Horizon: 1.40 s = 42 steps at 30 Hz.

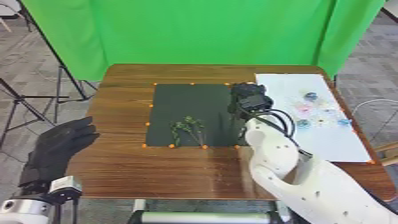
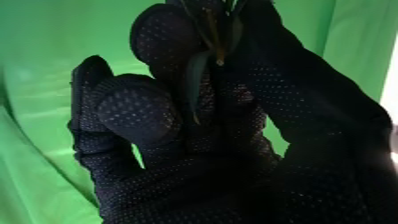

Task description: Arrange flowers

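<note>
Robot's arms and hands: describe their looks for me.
The right arm and left arm have rounded white shells. The right hand and left hand wear black fabric gloves, the right one with a dotted mesh texture. Dark cables loop near the right hand; a small white box sits by the left hand.

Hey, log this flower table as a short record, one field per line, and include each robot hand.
Right robot hand: over the dark mat's right side, pinching a leafy stem
Left robot hand: at the table's left edge, nearly closed
Dark mat: green sprigs lying on it
White sheet: right of the mat, small blue and pink flowers on it
Surface: brown wooden table
</note>
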{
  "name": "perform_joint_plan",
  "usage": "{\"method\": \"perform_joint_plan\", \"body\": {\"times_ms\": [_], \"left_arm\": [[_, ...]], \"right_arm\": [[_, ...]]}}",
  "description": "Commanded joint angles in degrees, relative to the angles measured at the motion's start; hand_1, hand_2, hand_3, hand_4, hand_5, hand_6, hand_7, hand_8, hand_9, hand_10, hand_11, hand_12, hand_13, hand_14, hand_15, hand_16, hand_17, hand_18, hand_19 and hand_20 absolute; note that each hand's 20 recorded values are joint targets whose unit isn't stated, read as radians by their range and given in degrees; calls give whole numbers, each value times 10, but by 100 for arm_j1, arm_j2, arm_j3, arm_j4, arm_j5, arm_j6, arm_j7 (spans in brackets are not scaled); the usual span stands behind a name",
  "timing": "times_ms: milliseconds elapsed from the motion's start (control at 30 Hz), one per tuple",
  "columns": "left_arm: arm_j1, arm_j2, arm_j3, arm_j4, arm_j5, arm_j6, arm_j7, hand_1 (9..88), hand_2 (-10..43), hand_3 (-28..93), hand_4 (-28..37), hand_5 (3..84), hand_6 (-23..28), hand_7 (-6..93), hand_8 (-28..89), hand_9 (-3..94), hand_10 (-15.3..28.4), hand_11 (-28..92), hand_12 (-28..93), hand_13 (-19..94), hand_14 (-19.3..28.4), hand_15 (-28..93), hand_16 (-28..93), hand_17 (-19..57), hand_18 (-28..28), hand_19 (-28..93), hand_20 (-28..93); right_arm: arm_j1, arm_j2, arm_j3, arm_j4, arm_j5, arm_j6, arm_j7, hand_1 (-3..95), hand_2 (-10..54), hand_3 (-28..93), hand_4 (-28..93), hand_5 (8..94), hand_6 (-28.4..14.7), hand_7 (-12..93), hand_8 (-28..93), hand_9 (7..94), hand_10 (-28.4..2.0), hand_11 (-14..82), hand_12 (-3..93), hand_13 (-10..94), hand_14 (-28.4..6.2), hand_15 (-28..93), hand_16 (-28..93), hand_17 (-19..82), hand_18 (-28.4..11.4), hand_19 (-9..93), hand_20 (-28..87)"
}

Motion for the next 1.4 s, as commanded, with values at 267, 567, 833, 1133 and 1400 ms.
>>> {"method": "perform_joint_plan", "body": {"times_ms": [267, 567, 833, 1133, 1400], "left_arm": [[8, -62, 21, -17, 43, -46, -108, 272, 33, 822, -204, 426, 118, 196, -107, 367, 211, 379, 102, 252, 268, 649, -140, -90, 229, 599, 162], [-36, -56, 43, 4, 42, -69, -138, 272, 34, 823, -203, 426, 118, 196, -108, 367, 211, 379, 102, 253, 268, 649, -140, -90, 228, 600, 161], [-49, -53, 68, 9, 46, -57, -138, 273, 36, 823, -199, 426, 119, 196, -108, 367, 211, 380, 102, 252, 268, 649, -140, -90, 228, 600, 161], [-22, -59, 73, 2, 36, -34, -131, 273, 36, 821, -202, 426, 118, 196, -108, 367, 210, 380, 102, 252, 268, 649, -140, -90, 228, 601, 162], [21, -14, 95, 0, -2, -15, -67, 272, 35, 820, -203, 426, 119, 195, -108, 367, 210, 381, 102, 253, 268, 650, -141, -89, 228, 602, 163]], "right_arm": [[-568, -7, 68, 64, 72, -345, 116, 529, -95, 787, -283, 858, -39, 238, 249, 842, -141, 396, 359, 756, -116, 733, 244, 292, -271, 896, 155], [-721, -44, 213, 0, 410, -527, 165, 524, -95, 789, -279, 851, -39, 244, 239, 833, -137, 393, 359, 748, -123, 728, 242, 279, -273, 885, 152], [-753, -68, 209, -25, 456, -547, 169, 516, -95, 780, -269, 843, -34, 257, 215, 829, -134, 391, 351, 747, -123, 722, 236, 276, -269, 880, 150], [-768, -53, 231, -134, 326, -365, 242, 487, -95, 761, -265, 817, -30, 295, 165, 809, -138, 404, 318, 731, -128, 714, 228, 266, -269, 873, 143], [-763, 10, 254, -249, 397, -143, 240, 462, -95, 748, -255, 811, -35, 298, 167, 797, -154, 448, 253, 722, -139, 721, 221, 260, -278, 864, 149]]}}
